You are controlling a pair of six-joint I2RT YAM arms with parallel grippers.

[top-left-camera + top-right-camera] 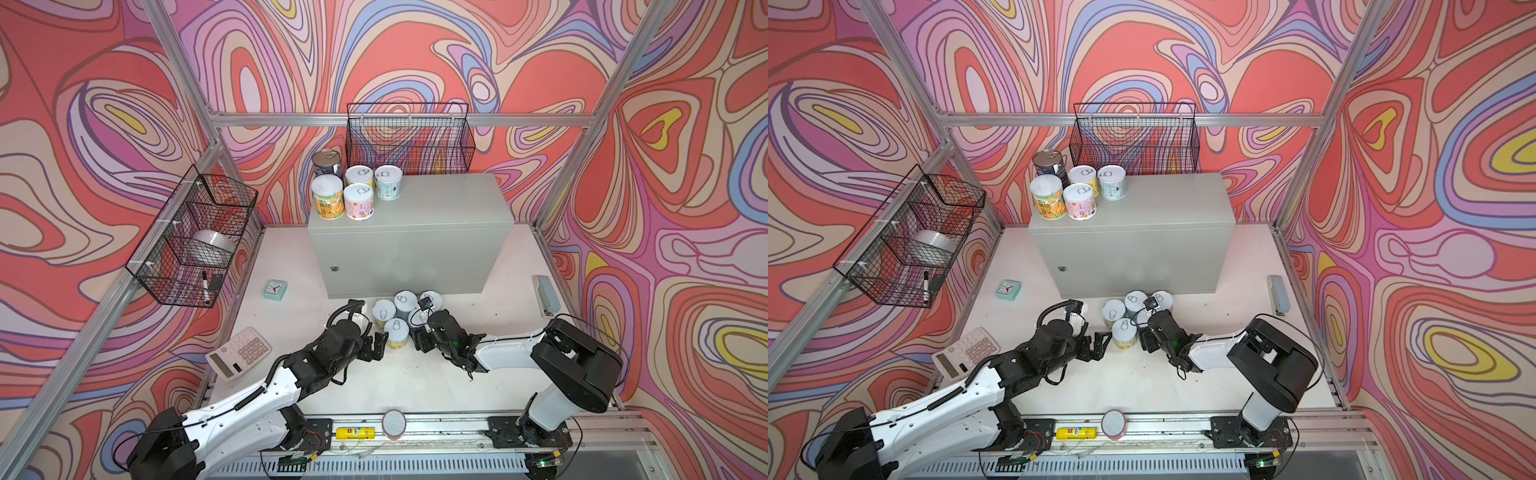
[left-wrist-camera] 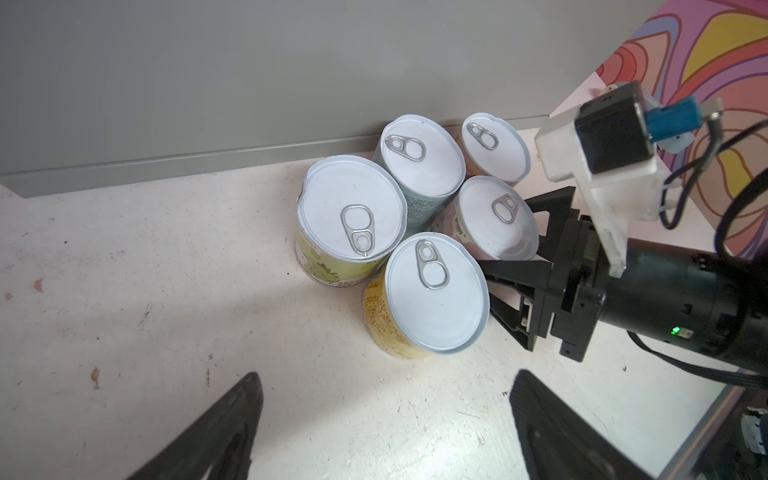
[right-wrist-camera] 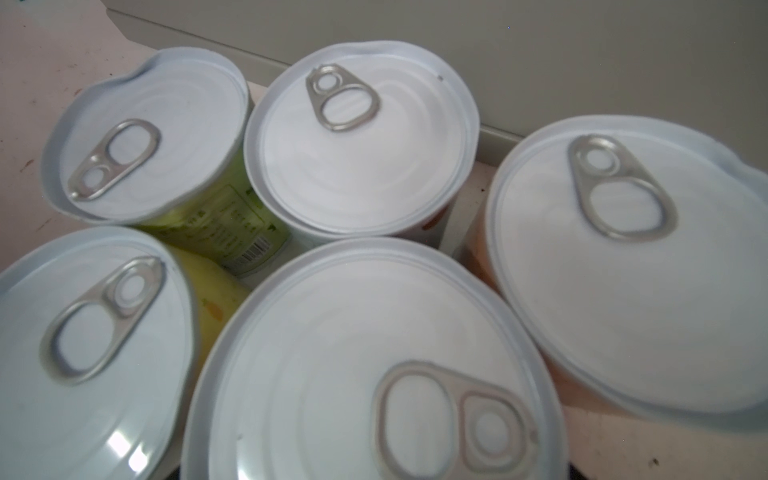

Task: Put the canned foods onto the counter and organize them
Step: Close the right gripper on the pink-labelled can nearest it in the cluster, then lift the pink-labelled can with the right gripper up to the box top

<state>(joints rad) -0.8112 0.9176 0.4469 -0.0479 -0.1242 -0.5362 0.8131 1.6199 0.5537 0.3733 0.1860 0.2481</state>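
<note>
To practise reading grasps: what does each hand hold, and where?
Left hand: nothing, open. Right hand straddles one short can's sides; a firm grip cannot be told.

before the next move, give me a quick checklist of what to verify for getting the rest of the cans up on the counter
1. Left end effector open and empty: ok.
2. Right end effector gripping the pale-label can: cannot tell. It straddles the can, but contact is unclear.
3. That can free of its neighbours: not ok. The yellow-label can and the others crowd right against it.
4. Bare room on top of the counter: ok, on its right half.
5. The five cans up there standing upright: ok.
</note>
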